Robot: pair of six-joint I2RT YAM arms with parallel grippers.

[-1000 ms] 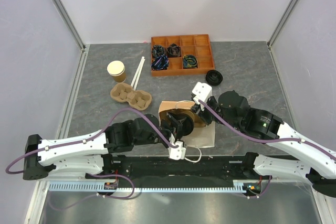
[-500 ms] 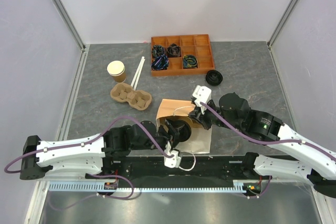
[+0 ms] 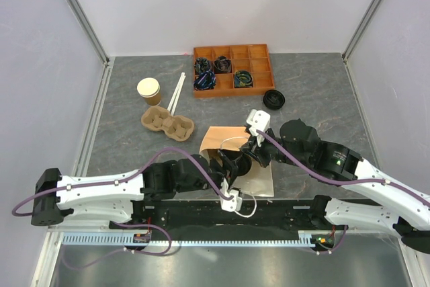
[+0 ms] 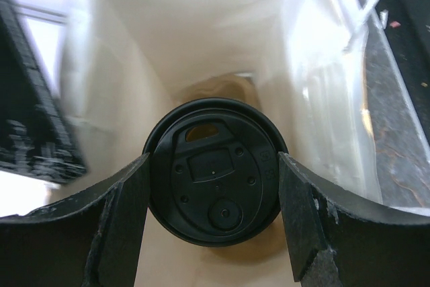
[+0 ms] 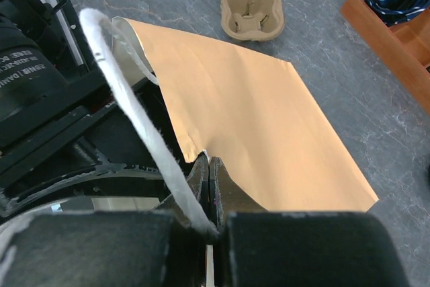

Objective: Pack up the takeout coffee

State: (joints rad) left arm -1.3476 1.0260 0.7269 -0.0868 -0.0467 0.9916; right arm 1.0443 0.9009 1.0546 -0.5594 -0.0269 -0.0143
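Observation:
The takeout coffee [image 4: 215, 169], seen lid-on from above with its round black lid, sits inside the brown paper bag [image 3: 225, 136] with pale inner walls [image 4: 201, 38]. My left gripper [image 4: 213, 164] reaches into the bag's mouth, and its two fingers press the lid's left and right edges. My right gripper [image 5: 209, 163] is shut on the bag's upper rim [image 5: 195, 152], holding the mouth up, with a white handle loop [image 5: 134, 99] draped over it. In the top view the right gripper [image 3: 250, 148] is at the bag's right side and the cup's lid shows in the bag's mouth.
A lidless tan cup [image 3: 149, 91] stands at back left, white sticks [image 3: 177, 92] beside it, and a pulp cup carrier [image 3: 167, 123] in front. An orange compartment tray [image 3: 233, 70] is at the back. A loose black lid [image 3: 273, 99] lies to the tray's right.
My left arm has shifted and pushed the coffee further into the bag. My right gripper has come slightly nearer, still pinching the rim, and the bag has shifted with it.

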